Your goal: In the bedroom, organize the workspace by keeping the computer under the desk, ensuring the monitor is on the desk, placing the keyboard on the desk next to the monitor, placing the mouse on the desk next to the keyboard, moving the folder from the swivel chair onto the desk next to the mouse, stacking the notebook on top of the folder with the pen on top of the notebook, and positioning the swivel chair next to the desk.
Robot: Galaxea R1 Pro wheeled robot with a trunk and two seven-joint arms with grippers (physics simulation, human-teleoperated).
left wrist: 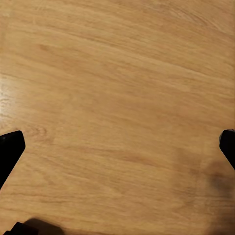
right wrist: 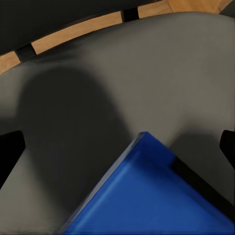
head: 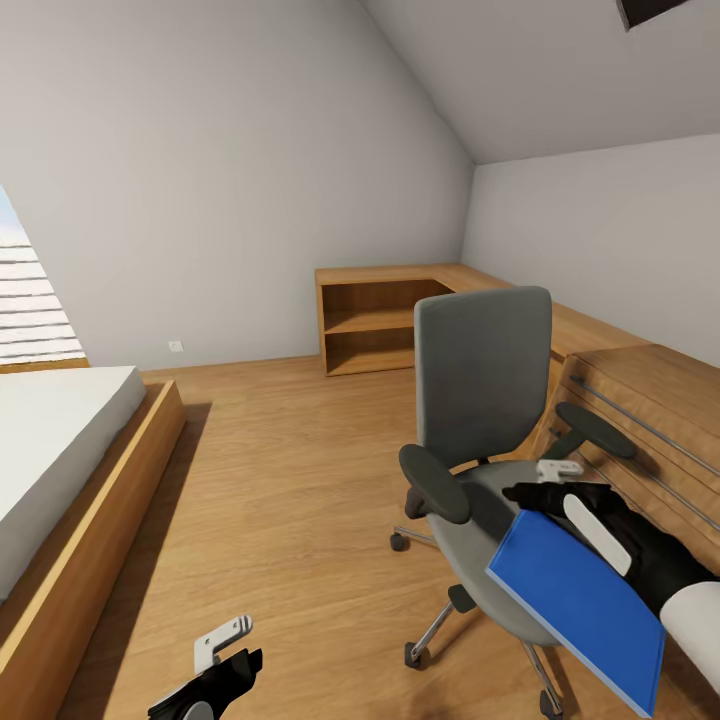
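The grey swivel chair [head: 484, 380] stands on the wood floor in front of the wooden desk [head: 640, 400] along the right wall. A blue folder [head: 580, 610] lies tilted over the front of the chair's seat [right wrist: 98, 83], reaching past its edge. My right gripper [head: 575, 498] hovers over the folder's far corner [right wrist: 147, 196]; its fingertips [right wrist: 10, 152] stand wide apart, so it is open. My left gripper [head: 225, 650] is low over bare floor, open with nothing in it. Computer, monitor, keyboard, mouse, notebook and pen are out of view.
A low bed [head: 60, 450] in a wooden frame fills the left side. An open wooden shelf unit [head: 375, 325] stands in the far corner and joins the desk. Wide bare floor [left wrist: 117, 98] lies between bed and chair.
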